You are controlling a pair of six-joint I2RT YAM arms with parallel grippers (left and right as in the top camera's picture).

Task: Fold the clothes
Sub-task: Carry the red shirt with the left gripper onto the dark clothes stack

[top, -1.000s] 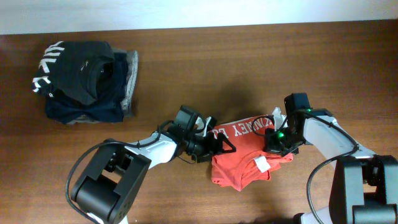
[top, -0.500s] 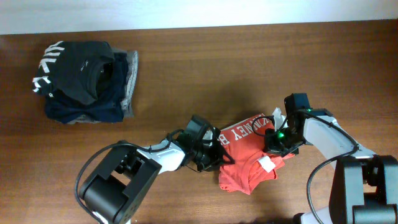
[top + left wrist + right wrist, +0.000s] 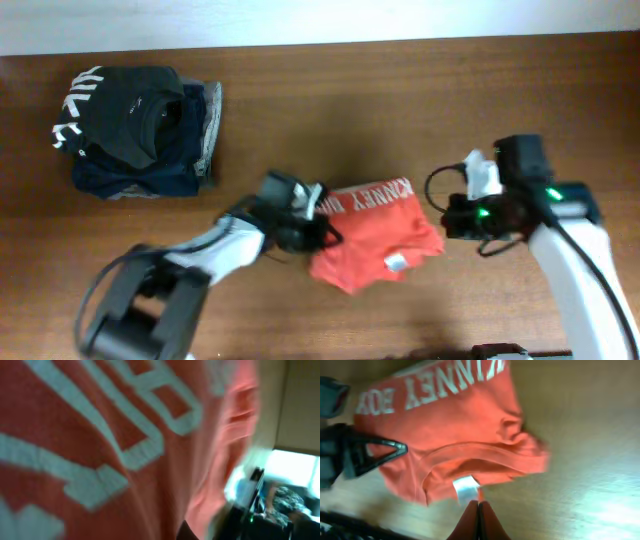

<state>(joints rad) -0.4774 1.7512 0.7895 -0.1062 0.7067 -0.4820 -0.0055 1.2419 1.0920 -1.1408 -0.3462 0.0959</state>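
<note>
Two pincers are counted. The left pincer (image 3: 320,232) is closed on the left edge of the one orange-red T-shirt (image 3: 375,235). The cloth is pressed so near this pincer's camera that mostly red fabric and white print are seen there (the fingers themselves are hidden in that view). The right pincer (image 3: 479,507) is shut on nothing and is held just right of the T-shirt, apart from it. The T-shirt is spread crumpled between the two pincers, with one line of white lettering (image 3: 370,197) along its far edge and one small white label (image 3: 396,263) on its near side. Well beyond the left pincer, to its far left, one pile of dark garments (image 3: 140,130) is stacked, a black one with white letters on top. Everything is borne by one brown wooden table (image 3: 350,100). Past its far edge a pale strip of wall (image 3: 320,18) is seen.
</note>
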